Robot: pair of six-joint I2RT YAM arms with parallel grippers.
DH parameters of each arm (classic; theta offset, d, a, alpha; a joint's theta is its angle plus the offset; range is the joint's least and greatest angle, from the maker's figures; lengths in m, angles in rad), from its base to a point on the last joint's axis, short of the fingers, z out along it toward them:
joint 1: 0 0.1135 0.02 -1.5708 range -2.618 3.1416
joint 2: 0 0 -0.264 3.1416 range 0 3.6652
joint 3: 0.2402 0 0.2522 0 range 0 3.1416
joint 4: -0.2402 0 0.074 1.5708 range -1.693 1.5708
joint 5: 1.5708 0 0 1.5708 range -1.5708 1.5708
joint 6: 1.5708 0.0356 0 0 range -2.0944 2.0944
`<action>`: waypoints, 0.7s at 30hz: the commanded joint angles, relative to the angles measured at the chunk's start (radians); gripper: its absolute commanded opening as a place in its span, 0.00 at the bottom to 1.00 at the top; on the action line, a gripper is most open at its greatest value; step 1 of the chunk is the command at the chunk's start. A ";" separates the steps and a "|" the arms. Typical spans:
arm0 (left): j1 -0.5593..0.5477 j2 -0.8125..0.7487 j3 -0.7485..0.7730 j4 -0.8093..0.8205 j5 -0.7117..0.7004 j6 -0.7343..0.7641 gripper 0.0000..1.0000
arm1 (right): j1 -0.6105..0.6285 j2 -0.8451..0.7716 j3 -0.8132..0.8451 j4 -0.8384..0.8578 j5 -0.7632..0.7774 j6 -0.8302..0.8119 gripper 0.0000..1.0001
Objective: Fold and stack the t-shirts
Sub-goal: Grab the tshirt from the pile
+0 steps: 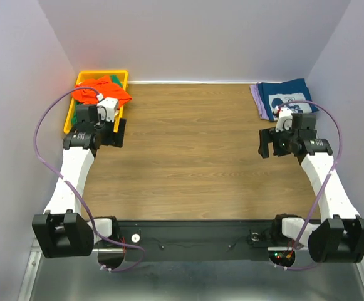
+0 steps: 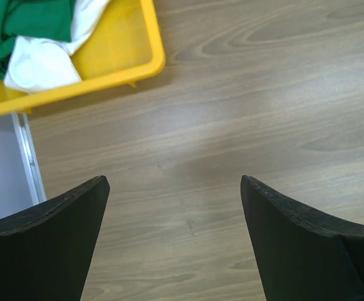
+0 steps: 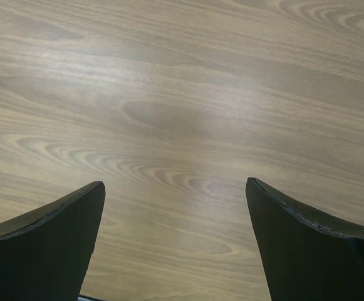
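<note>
A bright orange t-shirt (image 1: 109,88) lies crumpled in the yellow bin (image 1: 120,74) at the far left, with a green t-shirt (image 1: 73,117) under it. The left wrist view shows the bin's corner (image 2: 155,50) holding the green shirt (image 2: 25,25) and some white cloth (image 2: 44,59). A folded navy t-shirt with white print (image 1: 285,94) lies on a lavender one (image 1: 255,97) at the far right. My left gripper (image 1: 119,132) (image 2: 173,182) is open and empty over bare wood just beside the bin. My right gripper (image 1: 266,143) (image 3: 175,183) is open and empty over bare wood, near the navy shirt.
The wooden table (image 1: 188,150) is enclosed by pale walls on the left, back and right. A metal strip (image 2: 28,157) runs along the table's left edge by the bin. Purple cables loop from both arms.
</note>
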 commanded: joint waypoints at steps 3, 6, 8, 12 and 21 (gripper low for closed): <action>0.004 0.110 0.147 0.152 -0.121 0.006 0.98 | 0.002 0.086 0.076 0.055 0.020 -0.001 1.00; 0.019 0.280 0.292 0.178 -0.194 -0.023 0.98 | 0.002 0.132 0.092 0.058 -0.006 0.001 1.00; 0.028 0.352 0.413 0.196 -0.207 -0.037 0.98 | 0.002 0.162 0.102 0.060 -0.009 0.008 1.00; 0.071 0.544 0.633 0.196 -0.149 -0.095 0.98 | 0.001 0.204 0.131 0.058 -0.030 0.019 1.00; 0.156 0.958 1.004 0.213 0.025 -0.138 0.80 | 0.002 0.219 0.125 0.058 -0.042 0.039 1.00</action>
